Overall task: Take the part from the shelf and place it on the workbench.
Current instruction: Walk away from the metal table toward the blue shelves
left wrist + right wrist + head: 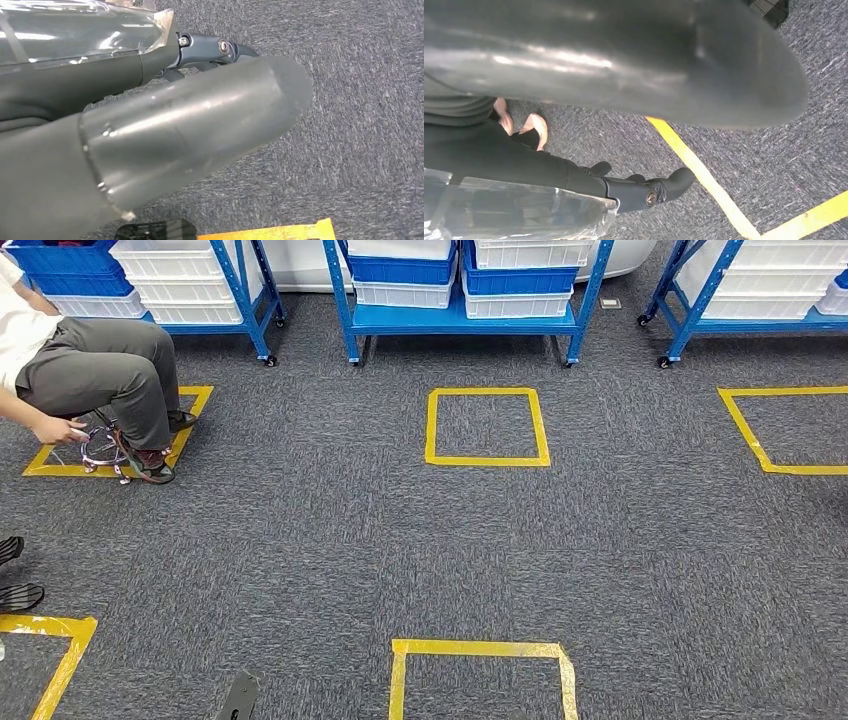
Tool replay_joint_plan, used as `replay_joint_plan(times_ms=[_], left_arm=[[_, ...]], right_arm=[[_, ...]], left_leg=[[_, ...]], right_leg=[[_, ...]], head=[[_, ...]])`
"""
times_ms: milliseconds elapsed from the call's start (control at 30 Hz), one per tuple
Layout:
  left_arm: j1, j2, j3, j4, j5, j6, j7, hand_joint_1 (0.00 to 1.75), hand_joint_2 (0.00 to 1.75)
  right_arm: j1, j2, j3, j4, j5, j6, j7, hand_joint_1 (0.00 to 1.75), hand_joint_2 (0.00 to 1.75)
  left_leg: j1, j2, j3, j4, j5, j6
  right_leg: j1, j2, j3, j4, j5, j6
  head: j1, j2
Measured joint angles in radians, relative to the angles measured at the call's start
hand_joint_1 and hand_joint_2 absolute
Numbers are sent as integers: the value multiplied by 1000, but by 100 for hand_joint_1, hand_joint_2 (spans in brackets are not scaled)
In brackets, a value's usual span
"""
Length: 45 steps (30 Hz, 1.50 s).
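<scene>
A blue shelf (460, 318) stands straight ahead across the carpet, loaded with white bins (515, 302) and blue bins (400, 265). What lies inside the bins cannot be made out from here. My left hand (150, 145) hangs over the grey carpet, thick thumb forward and dark fingers (220, 50) stretched out, holding nothing. My right hand (624, 65) also hangs above the floor with its fingers (649, 192) extended and nothing in it.
Two more blue shelves (250, 300) (700, 325) flank the middle one. A person (100, 370) sits on a wheeled stool (100, 450) at the left. Another person's shoes (15, 595) show at the left edge. Yellow tape squares (487, 427) (480, 670) mark the carpet.
</scene>
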Motion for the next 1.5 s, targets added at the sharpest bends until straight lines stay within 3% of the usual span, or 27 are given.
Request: replay_joint_plan(times_ms=[133, 167, 267, 300, 367, 433, 500, 567, 600, 633, 667, 733, 800, 900, 967, 1033, 1067, 1100, 1133, 1200, 1233, 1300, 1333, 1367, 1400, 1467, 1500], left_arm=[[0, 0, 0, 0, 0, 0, 0, 0, 0], [0, 0, 0, 0, -1, 0, 0, 0, 0], [-2, 1, -4, -2, -8, -1, 2, 0, 0], [-4, 0, -6, -4, -9, -1, 3, 0, 0], [-8, -3, -8, -5, -10, -2, 4, 0, 0], [-8, -6, -8, -5, -11, -2, 7, 0, 0], [-7, -10, -8, -5, -11, -3, 9, 0, 0], [-6, -13, -8, -5, -12, -3, 10, 0, 0], [-6, -14, -8, -5, -13, -3, 10, 0, 0], [-5, -14, -8, -5, -14, -3, 11, 0, 0], [-4, -14, -8, -5, -16, -4, 11, 0, 0], [-3, -14, -9, -4, -17, -5, 13, 0, 0], [-11, -15, -12, -6, -18, -5, 14, 0, 0], [-18, -17, -21, -8, -19, -4, 13, 0, 0], [-15, -18, -23, -8, -19, -4, 14, 0, 0], [-13, -18, -23, -8, -19, -4, 14, 0, 0], [-13, -18, -23, -8, -19, -4, 15, 0, 0], [-13, -18, -23, -8, -19, -4, 15, 0, 0], [-12, -17, -23, -8, -19, -4, 15, 0, 0], [-10, -15, -23, -7, -19, -4, 17, 0, 0], [-10, -14, -23, -8, -19, -4, 18, 0, 0], [-21, -15, -24, -11, -19, -4, 19, 0, 0], [-32, -18, -24, -13, -19, -4, 19, 0, 0], [-44, -21, -24, -14, -18, -3, 18, 0, 0], [-53, -23, -25, -15, -18, -4, 19, 0, 0], [-60, -27, -25, -16, -18, -4, 19, 0, 0], [-55, -27, -25, -16, -18, -4, 20, 0, 0]], right_arm=[[2, 0, -2, 0, -1, 0, 0, 0, 0], [2, 0, -4, 0, -2, -1, 0, 0, 0], [0, 9, -12, 2, -8, -8, -1, 0, 0], [-2, 12, -14, 2, -9, -11, -1, 0, 0], [-3, 10, -18, 2, -10, -14, -2, 0, 0], [0, 8, -21, 2, -12, -15, -1, 0, 0], [8, 4, -24, 3, -13, -15, -1, 0, 0], [15, 2, -28, 4, -14, -15, -1, 0, 0], [18, 1, -30, 5, -15, -16, -1, 0, 0], [24, 1, -32, 7, -16, -16, -1, 0, 0], [28, 1, -32, 10, -16, -16, -1, 0, 0], [32, 2, -34, 14, -17, -16, 0, 0, 0], [28, 2, -37, 12, -17, -17, 0, 0, 0], [29, -1, -39, 11, -17, -19, 0, 0, 0], [35, -1, -40, 12, -17, -20, 0, 0, 0], [41, -2, -40, 13, -17, -20, 0, 0, 0], [41, -2, -40, 13, -17, -20, 0, 0, 0], [40, -2, -40, 13, -17, -20, 0, 0, 0], [39, -1, -40, 13, -17, -20, 0, 0, 0], [33, 2, -40, 14, -17, -19, 0, 0, 0], [30, 3, -40, 12, -17, -19, 0, 0, 0], [21, 5, -41, 7, -16, -18, -1, 0, 0], [14, 3, -42, 5, -16, -17, -1, 0, 0], [3, 2, -43, 4, -16, -17, -1, 0, 0], [-8, 0, -44, 3, -17, -17, 0, 0, 0], [-22, -3, -47, 1, -17, -18, -1, 0, 0], [-23, -4, -48, 0, -17, -18, 0, 0, 0]], left_leg=[[-3, 0, -12, -19, -7, 7], [-11, 0, -8, -75, 25, 26], [-49, -17, 61, -298, 208, 106], [-52, -23, 92, -332, 231, 116], [-47, -25, 142, -353, 206, 119], [-44, -27, 184, -360, 170, 121], [-40, -33, 222, -360, 133, 115], [-35, -38, 270, -360, 96, 102], [-32, -40, 294, -359, 75, 94], [-31, -41, 316, -357, 53, 86], [-32, -41, 332, -356, 33, 79], [-33, -41, 349, -352, 7, 67], [-31, -37, 328, -311, 26, 61], [-22, -13, 196, -102, 95, 36], [-9, -2, 103, -10, 47, 15], [0, 0, 39, -13, -42, 8], [2, 0, 21, -46, -64, 8], [2, 0, 12, -96, -47, 11], [1, 1, 11, -160, 20, 17], [-11, 2, 10, -270, 195, 34], [-22, 2, 16, -305, 251, 42], [-39, -8, 61, -363, 250, 54], [-43, -13, 89, -388, 239, 58], [-41, -19, 112, -407, 231, 63], [-38, -24, 120, -406, 229, 67], [-37, -27, 120, -404, 225, 75], [-38, -27, 119, -400, 227, 79]], right_leg=[[4, 1, 15, 0, -11, -1], [9, 1, 31, -2, -26, -2], [23, 5, 120, -39, -59, 13], [25, 7, 128, -21, -47, 27], [25, 7, 66, 107, -15, 41], [20, 8, -33, 237, -41, 35], [11, 7, -103, 269, -100, 35], [-1, 7, -129, 205, -109, 54], [-8, 6, -131, 146, -76, 72], [-14, 3, -132, 91, -16, 92], [-15, 0, -130, 52, 31, 99], [-13, -3, -121, 24, 87, 80], [-15, 0, -98, 15, 72, 48], [-23, 1, -28, -32, 45, 25], [-26, 2, 37, -71, 24, 22], [-30, 6, 104, -104, 0, 25], [-32, 8, 136, -119, -13, 28], [-34, 9, 168, -131, -29, 31], [-37, 10, 197, -143, -44, 34], [-38, 16, 254, -169, -75, 43], [-37, 18, 294, -185, -81, 50], [-23, 19, 343, -179, -69, 74], [-17, 17, 352, -154, -63, 81], [-11, 14, 330, -112, -72, 81], [-10, 12, 302, -65, -100, 71], [-7, 10, 206, 45, -186, 43], [-4, 10, 159, 92, -219, 38]], head=[[0, 0], [0, 0], [5, 0], [7, 0], [4, 0], [5, 0], [7, 0], [8, 0], [8, 0], [9, 0], [10, 0], [9, 0], [6, 0], [5, 0], [4, 0], [4, 0], [4, 0], [4, 0], [3, 0], [5, 0], [4, 0], [-5, 0], [-5, 0], [-3, -1], [5, -1], [13, -1], [15, 0]])
